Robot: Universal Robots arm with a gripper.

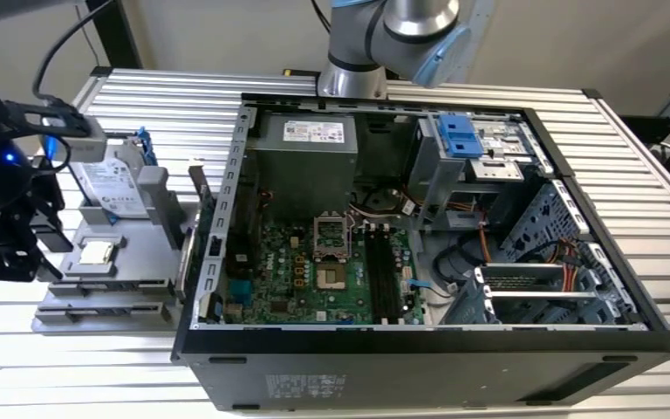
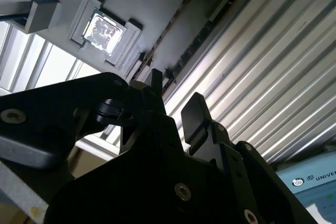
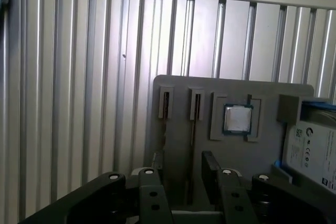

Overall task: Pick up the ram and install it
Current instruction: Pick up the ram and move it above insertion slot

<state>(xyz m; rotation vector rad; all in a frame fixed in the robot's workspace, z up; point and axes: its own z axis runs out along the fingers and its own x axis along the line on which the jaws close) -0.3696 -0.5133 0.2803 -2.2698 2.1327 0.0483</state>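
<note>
I see gripper (image 3: 181, 166) above the gray holder (image 3: 178, 85), fingers (image 3: 210, 171) spread, nothing held; ram (image 2: 186, 38) stands in slot near holder's edge.

Arm (image 1: 396, 35): silver-grey joints, pale blue caps. End effector (image 3: 182, 163): matte black, two blocky fingers (image 3: 210, 177), silver screws (image 3: 114, 177) behind them, black cable (image 1: 62, 48) above

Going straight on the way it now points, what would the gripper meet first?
Probably the ram, standing on edge in the gray holder, in line with the gap of the open gripper; depth is unclear.
</note>
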